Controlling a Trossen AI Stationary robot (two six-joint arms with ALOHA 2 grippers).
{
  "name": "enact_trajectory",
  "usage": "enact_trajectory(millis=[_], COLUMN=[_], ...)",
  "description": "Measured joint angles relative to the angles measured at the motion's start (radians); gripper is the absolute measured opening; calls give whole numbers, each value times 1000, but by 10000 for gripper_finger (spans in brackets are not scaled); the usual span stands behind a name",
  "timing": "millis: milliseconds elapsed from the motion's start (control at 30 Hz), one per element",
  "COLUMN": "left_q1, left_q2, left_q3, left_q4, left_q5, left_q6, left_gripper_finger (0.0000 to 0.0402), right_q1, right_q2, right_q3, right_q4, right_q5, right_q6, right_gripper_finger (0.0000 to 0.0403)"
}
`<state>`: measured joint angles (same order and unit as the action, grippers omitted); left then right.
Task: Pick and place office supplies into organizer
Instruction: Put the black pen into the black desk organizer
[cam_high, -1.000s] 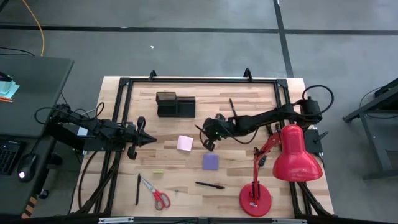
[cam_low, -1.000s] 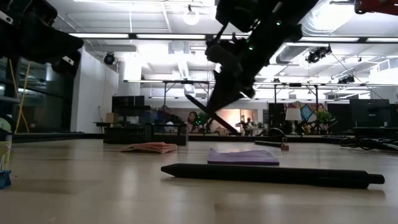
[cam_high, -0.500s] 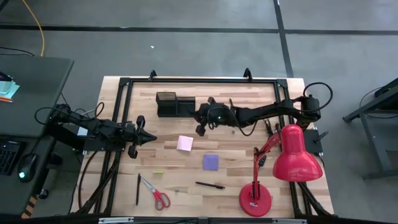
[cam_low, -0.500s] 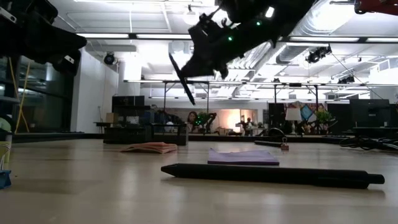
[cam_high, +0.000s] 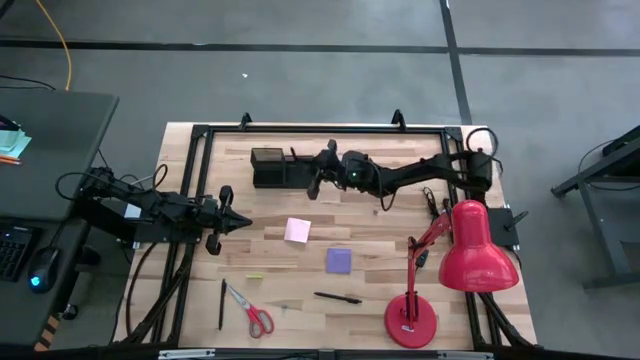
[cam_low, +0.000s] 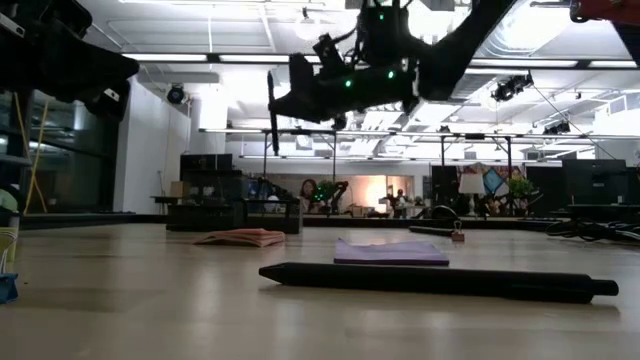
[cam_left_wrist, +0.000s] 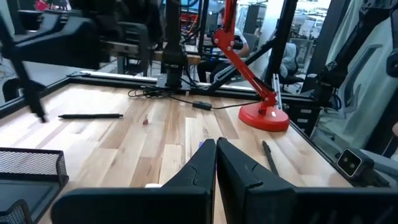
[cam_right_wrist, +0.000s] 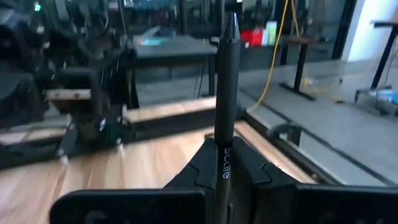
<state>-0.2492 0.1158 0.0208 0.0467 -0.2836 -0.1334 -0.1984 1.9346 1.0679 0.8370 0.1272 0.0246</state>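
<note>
The right gripper (cam_high: 318, 177), clamped on a dark pen (cam_right_wrist: 224, 93), hung over the right part of the organizer (cam_high: 281, 168); it needed centring over a compartment first.

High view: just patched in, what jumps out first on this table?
The big red desk lamp dominates the table's right side. Mid-table at the far edge, the right gripper is shut on a dark pen, held over the right part of the black organizer. The left gripper waits, shut, at the left.
</note>
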Motion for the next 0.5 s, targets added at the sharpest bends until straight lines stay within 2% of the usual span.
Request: enact_trajectory(millis=[167, 300, 500], left_q1=[0, 0, 0], left_q2=[0, 0, 0], left_q3=[0, 0, 0], left_q4=[-23, -23, -23], left_q5=[0, 4, 6], left_q6=[2, -2, -5], left_gripper_finger=[1, 1, 1], right_q1=[-45, -57, -57], right_q2=[72, 139, 219], right_q3=[28, 125, 302], right_q4=[104, 91, 0], right_q5=[-71, -124, -137], right_q6=[26, 38, 12], right_gripper_finger=[5, 5, 5])
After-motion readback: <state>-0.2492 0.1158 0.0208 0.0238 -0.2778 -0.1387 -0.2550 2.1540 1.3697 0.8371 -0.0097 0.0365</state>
